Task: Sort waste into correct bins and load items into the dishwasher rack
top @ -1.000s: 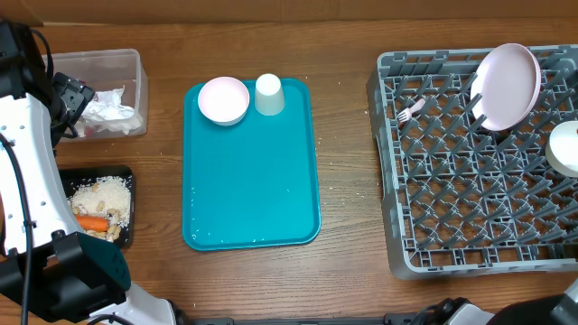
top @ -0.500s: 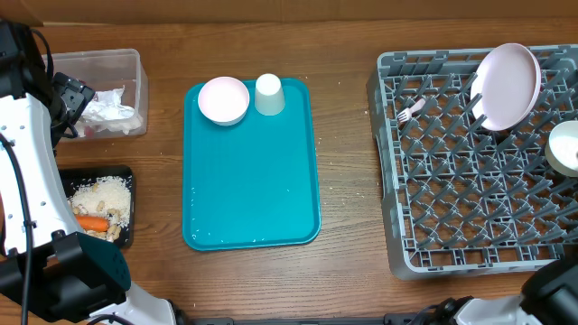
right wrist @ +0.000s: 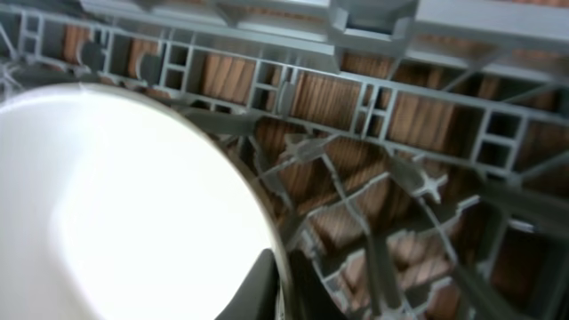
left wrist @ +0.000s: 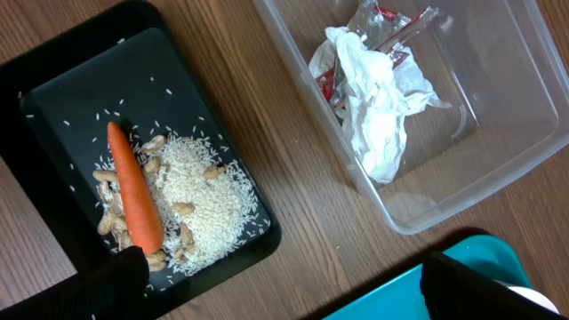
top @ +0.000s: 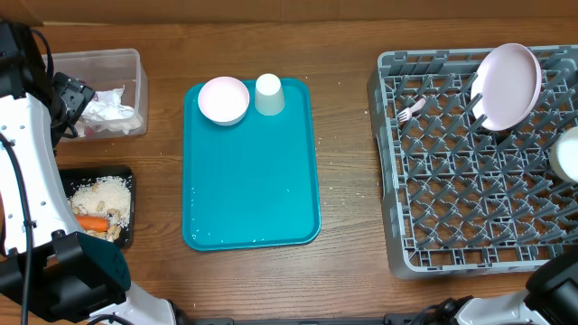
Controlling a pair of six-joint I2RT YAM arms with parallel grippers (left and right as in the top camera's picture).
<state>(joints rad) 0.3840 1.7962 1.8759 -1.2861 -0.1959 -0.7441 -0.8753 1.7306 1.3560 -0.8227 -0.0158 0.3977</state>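
Dishwasher rack (top: 452,208) occupies the right side of the table (top: 348,181). A pale pink plate (top: 508,86) stands on edge among the pegs near the rack's far right corner. A pale fork (top: 411,111) lies on the grid to the left of the plate. A white bowl (right wrist: 133,204) sits at the rack's right edge and is partly cut off in the overhead view. Right gripper (right wrist: 277,276): closed on the rim of this bowl, as the right wrist view shows, with the rack's grid directly beyond.

Teal tray (top: 253,181) lies at the table's centre. A second white bowl (top: 223,99) and a white cup (top: 268,94) stand side by side at its far edge.

Clear tub (left wrist: 498,98), at far left, contains crumpled napkins (left wrist: 378,107) and a red-and-white wrapper (left wrist: 388,27). Black tray (left wrist: 62,98), just beside the tub, contains a carrot (left wrist: 133,196) lying on white rice and peanuts.

Left gripper (left wrist: 293,289): jaws wide apart with nothing between them, above the wood between the black tray and the clear tub.
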